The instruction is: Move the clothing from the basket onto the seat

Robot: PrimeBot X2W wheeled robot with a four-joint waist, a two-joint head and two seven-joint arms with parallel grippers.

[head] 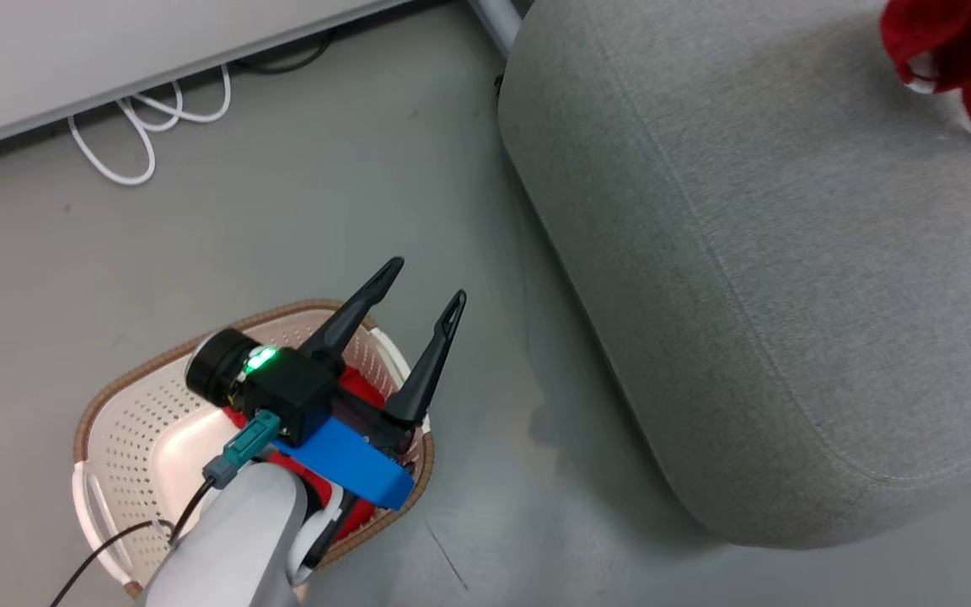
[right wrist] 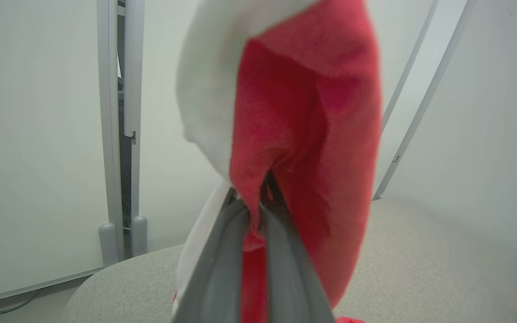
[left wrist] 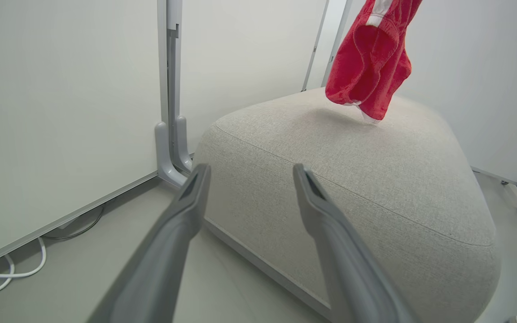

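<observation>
Much of the basket [head: 127, 421] is hidden under the left arm [head: 233, 539], and its near end is cut off by the bottom edge of the head view. Only small bits of the red garment in the basket [head: 357, 384] can be seen, under the base of the left claw [head: 428, 280]. Its shape cannot be made out. The hanging red garment [head: 962, 51] is cut off at the top right corner of the head view. In the right wrist view it is blurred, and the tips of the right claw [right wrist: 258, 204] are wrapped in it.

Two red garments are counted, one basket, one seat [head: 747, 253] and two claws.

The left claw is spread wide, with nothing held between its fingers. Its fingers reach out past the rim of the basket, and the seat is seen ahead of it. The right claw is pressed together on the hanging red garment, which is held above the seat. In the left wrist view the low end of this garment is seen very near the seat top. Whether it touches cannot be told.
</observation>
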